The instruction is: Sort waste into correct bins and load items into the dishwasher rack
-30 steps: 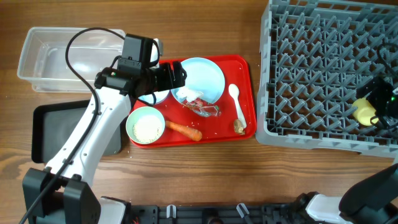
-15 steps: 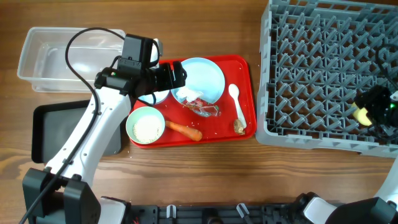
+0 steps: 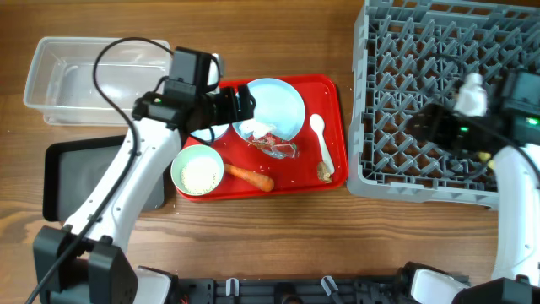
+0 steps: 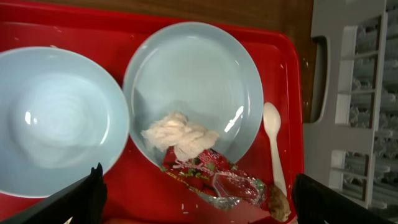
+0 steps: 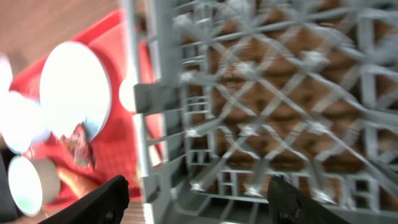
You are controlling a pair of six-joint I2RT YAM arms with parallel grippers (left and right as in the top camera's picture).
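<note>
My left gripper (image 3: pixel 240 103) (image 4: pixel 199 208) hangs open over the red tray, nothing between its fingers. Below it lie the pale blue plate (image 4: pixel 193 93) (image 3: pixel 278 101) with a white crumpled wad, the red-and-white wrapper (image 4: pixel 217 174) (image 3: pixel 274 146) and the white-blue bowl (image 4: pixel 56 118). The white spoon (image 3: pixel 321 139) (image 4: pixel 273 143) and a brown bit (image 3: pixel 323 172) lie at the right. A green bowl (image 3: pixel 197 170) holds rice, with the carrot (image 3: pixel 249 176) beside it. My right gripper (image 3: pixel 426 125) (image 5: pixel 199 202) is open and empty above the grey rack (image 3: pixel 422 51). A bit of yellow cup (image 3: pixel 484 157) shows in the rack.
The clear tub (image 3: pixel 84 76) stands at the far left, with the black tray (image 3: pixel 76 169) in front of it, partly under my left arm. The red tray (image 3: pixel 333 93) almost touches the rack's left wall (image 5: pixel 146 124). The right wrist view is blurred.
My right gripper has left the yellow cup at the rack's right side and swung left over the rack. The left arm has barely moved.
</note>
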